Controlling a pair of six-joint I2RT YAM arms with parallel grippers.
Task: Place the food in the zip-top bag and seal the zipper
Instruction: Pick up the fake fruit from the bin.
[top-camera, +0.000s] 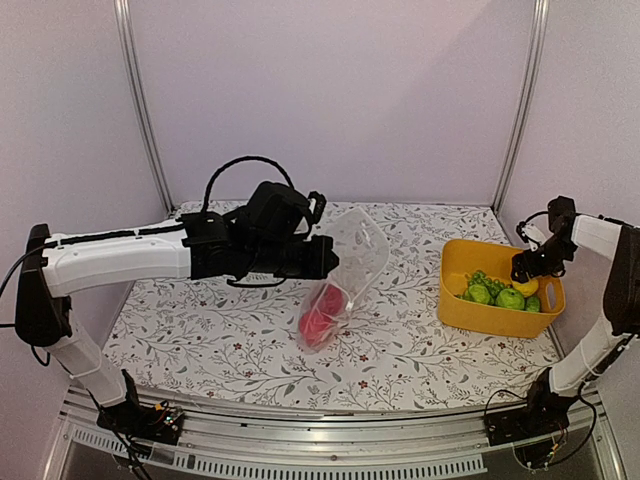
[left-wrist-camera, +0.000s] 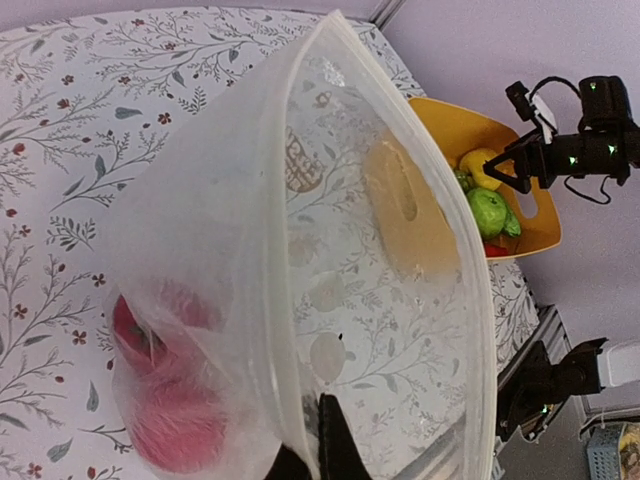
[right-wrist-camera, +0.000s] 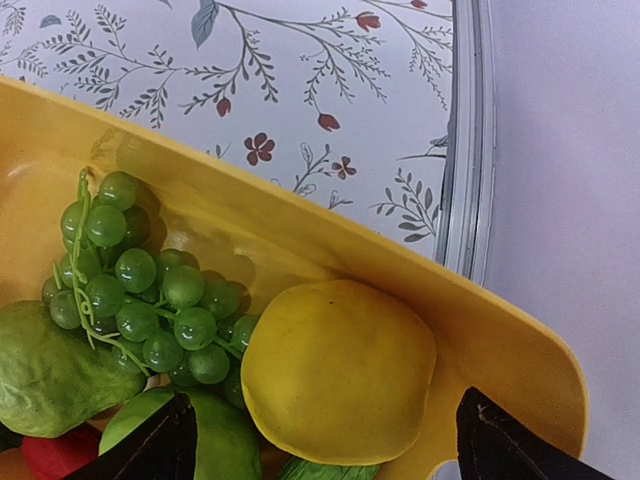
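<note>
Two tools are engaged. The left tool (left-wrist-camera: 322, 445), pinching the rim of the zip-top bag (top-camera: 357, 250), holds its mouth facing right at mid-bench (top-camera: 400, 350). The right tool (right-wrist-camera: 330, 450), spread wide, hangs directly over the yellow fruit (right-wrist-camera: 338, 370) in the yellow tub (top-camera: 455, 305), well right of the bag.

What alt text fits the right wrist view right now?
The open right gripper straddles a yellow lemon in the yellow tub, its fingers not touching it. Green grapes and a green fruit lie left of the lemon. The floral table shows beyond the tub's rim.
</note>
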